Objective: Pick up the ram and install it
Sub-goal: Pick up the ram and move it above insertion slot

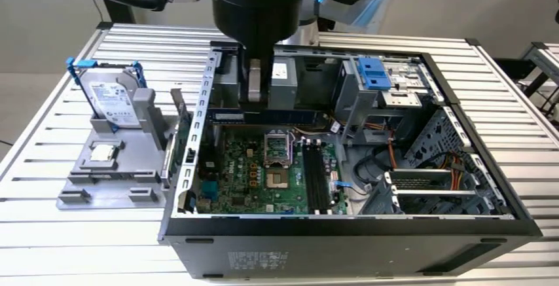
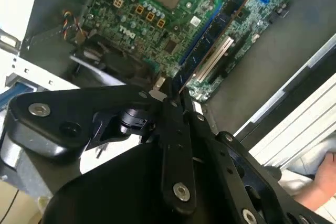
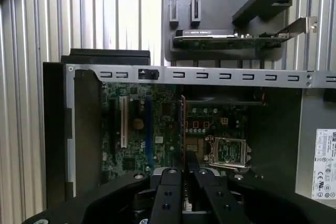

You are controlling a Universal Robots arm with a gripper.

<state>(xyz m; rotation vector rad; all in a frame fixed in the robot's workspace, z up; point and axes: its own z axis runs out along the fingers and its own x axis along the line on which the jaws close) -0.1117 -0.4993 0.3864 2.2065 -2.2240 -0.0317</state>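
Grey holder (image 1: 88, 181): standing on the slatted table (image 1: 44, 129) at the exterior view's left, carrying a hard drive (image 1: 114, 96) and a small square chip (image 1: 105, 152); lying well apart from the work.
Ram (image 1: 288, 115): hanging level inside the open computer case (image 1: 349, 247), near its back wall and seemingly clear above the motherboard (image 1: 253, 181); showing edge-on in the first wrist view (image 3: 182, 124).
Black slots (image 1: 315, 178): lying toward the exterior view's right of the gripped point and nearer the case front, running crosswise to the stick.
Step in hand: carrying the ram toward a slot, by my reading; seating not yet begun.
Doing it well: likely calling for bringing the stick parallel to one slot, holding it level, centring it end to end, and pressing straight down evenly; any tilt is risking a jam or strained contacts.
Pincer (image 1: 255, 106): fingers clamping narrowly on the ram's flat faces near its middle, touching nothing else; the same tight grip is showing in the first wrist view (image 3: 184, 174).
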